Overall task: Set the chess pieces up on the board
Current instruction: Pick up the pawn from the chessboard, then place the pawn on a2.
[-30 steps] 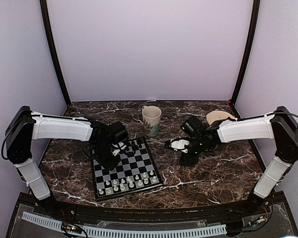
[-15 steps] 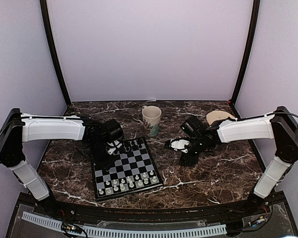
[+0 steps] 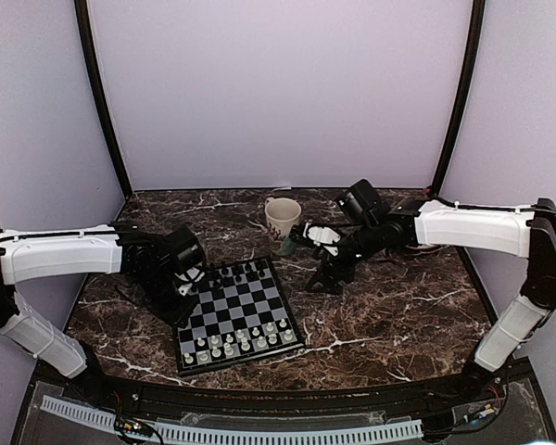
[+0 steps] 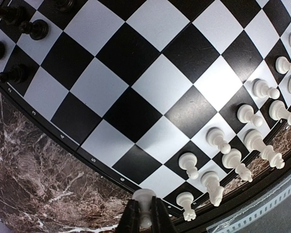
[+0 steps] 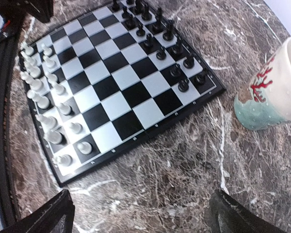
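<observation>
1. the left gripper [image 4: 144, 208] is closed on one white pawn [image 4: 144, 196], pinched between its two fingers, and it hangs over the left edge of the board [image 4: 111, 92].
2. the right gripper [image 5: 140, 206] is wide open and has nothing in it. it is above the marble table [image 5: 174, 165], to the right of the board, in front of the mug [image 5: 271, 92].
3. the white pieces [image 4: 233, 158] stand in two rows on the near side of the board, and the black pieces [image 5: 169, 33] on the far side.

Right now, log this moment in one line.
left claw: shut on white piece, at board edge | right claw: open, empty, near mug
</observation>
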You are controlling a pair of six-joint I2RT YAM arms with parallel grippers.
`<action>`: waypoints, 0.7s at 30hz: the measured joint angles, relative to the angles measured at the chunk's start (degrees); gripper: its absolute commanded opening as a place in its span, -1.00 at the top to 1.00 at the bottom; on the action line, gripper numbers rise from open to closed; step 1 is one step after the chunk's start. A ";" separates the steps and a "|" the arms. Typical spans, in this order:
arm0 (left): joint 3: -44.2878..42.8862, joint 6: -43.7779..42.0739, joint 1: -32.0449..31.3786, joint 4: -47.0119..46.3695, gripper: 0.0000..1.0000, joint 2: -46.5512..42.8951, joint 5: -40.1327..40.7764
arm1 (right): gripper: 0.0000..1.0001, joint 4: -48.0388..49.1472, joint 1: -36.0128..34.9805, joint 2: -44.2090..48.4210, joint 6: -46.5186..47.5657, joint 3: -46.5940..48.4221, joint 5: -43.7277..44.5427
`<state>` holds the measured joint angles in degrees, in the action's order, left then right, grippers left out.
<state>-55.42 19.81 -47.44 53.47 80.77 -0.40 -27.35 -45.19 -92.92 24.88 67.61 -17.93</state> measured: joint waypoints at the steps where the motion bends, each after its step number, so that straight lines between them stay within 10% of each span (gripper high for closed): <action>1: 0.11 0.17 0.00 0.02 0.97 0.02 0.00 | -0.99 0.26 -0.09 0.46 -0.35 0.20 -1.68; 21: 3.19 3.67 -1.97 -2.54 0.96 1.97 -2.82 | -1.00 2.51 -2.08 2.51 -3.93 -2.64 -8.39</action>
<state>-52.23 23.49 -49.41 50.94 82.74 -3.22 -24.84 -47.27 -90.41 20.95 64.97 -26.33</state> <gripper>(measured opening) 0.074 0.998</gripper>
